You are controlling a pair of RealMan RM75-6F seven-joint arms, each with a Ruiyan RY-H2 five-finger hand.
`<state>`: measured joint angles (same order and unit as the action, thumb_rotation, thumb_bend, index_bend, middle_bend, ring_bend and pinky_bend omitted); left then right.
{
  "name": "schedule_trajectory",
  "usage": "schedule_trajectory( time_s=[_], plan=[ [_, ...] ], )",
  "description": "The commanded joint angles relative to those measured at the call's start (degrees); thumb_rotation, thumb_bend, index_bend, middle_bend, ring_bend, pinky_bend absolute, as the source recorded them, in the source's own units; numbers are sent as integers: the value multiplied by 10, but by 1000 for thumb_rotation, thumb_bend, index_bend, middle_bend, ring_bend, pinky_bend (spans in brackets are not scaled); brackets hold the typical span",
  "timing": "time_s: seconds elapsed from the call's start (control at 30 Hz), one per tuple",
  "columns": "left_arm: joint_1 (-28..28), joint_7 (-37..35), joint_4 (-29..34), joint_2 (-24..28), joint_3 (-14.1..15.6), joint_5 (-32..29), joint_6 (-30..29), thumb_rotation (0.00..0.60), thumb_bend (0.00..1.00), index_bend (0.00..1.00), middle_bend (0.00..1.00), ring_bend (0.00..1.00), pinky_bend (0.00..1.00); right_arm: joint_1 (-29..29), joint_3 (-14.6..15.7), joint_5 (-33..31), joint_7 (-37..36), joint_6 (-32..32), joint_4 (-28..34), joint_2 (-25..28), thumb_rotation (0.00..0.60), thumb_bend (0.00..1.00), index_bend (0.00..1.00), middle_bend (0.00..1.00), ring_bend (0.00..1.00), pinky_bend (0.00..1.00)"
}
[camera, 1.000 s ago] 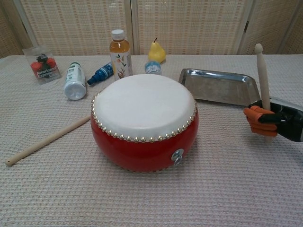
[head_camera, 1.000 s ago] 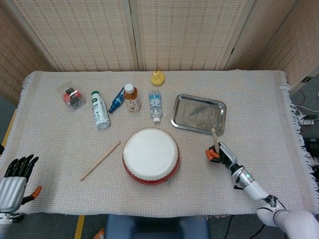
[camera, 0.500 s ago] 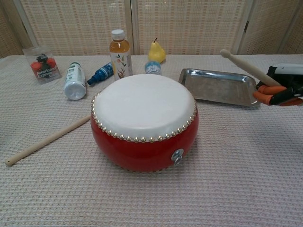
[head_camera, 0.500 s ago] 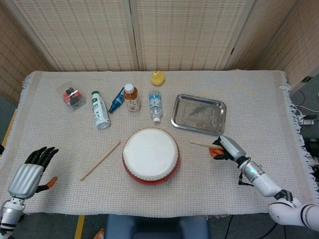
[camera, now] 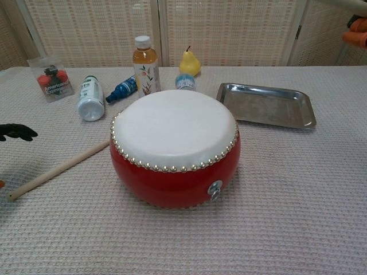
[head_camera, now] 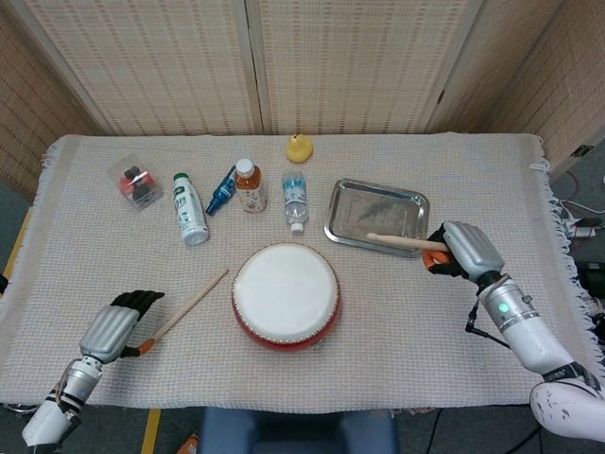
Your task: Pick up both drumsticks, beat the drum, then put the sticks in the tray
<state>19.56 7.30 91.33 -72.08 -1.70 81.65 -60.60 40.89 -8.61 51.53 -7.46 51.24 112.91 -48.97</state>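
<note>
- The right hand [head_camera: 460,250] is gripping one stick [head_camera: 405,242] at its butt, holding it raised and roughly level, tip pointing toward the drum and passing over the near edge of the tray [head_camera: 413,201].
- The left hand [head_camera: 121,323] is hovering low at the near end of the second stick [head_camera: 192,302], fingers curled downward beside it; I cannot tell whether they are touching the wood, and nothing is held.
- That stick is lying flat on the tabletop [head_camera: 492,180], slanting away toward the drum [head_camera: 285,294] and stopping just short of it.
- Judging by this, the pickup step is half done: one stick in hand, one waiting.
- The next move calls for the left hand closing around the near end of the lying stick and lifting it without rolling it away; beating comes after.
- The tray is sitting empty behind and right of the drum, its steel floor bare.
- Bottles [head_camera: 190,209], a pear [head_camera: 300,148] and a small packet [head_camera: 135,183] are standing or lying along the far side.
</note>
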Motion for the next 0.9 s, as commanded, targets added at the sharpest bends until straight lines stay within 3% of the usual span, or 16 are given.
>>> schedule_trajectory(
  time_s=[0.03, 0.17, 0.4, 0.67, 0.9],
  plan=[
    [9, 35, -15, -38, -4, -41, 16, 600, 288, 128, 113, 100, 152, -4, -3, -2, -2, -5, 1, 2, 600, 786, 1000, 1000, 1000, 1000],
    [11, 95, -33, -74, -16, -99, 13, 600, 288, 146, 108, 101, 152, -11, -7, 6, -9, -15, -1, 1, 600, 785, 1000, 1000, 1000, 1000],
    [18, 106, -32, -84, -26, -169, 36, 600, 289, 227, 119, 100, 154, -24, -16, 23, -26, -22, -6, 1, 600, 785, 1000, 1000, 1000, 1000],
    [26, 73, -31, -87, -28, -187, 56, 600, 302, 292, 126, 100, 154, -38, -26, 41, -48, -29, -17, -3, 600, 784, 1000, 1000, 1000, 1000],
    [30, 63, -36, -89, -28, -193, 60, 600, 364, 460, 170, 109, 163, -43, -31, 49, -58, -31, -22, -4, 600, 784, 1000, 1000, 1000, 1000]
  ],
)
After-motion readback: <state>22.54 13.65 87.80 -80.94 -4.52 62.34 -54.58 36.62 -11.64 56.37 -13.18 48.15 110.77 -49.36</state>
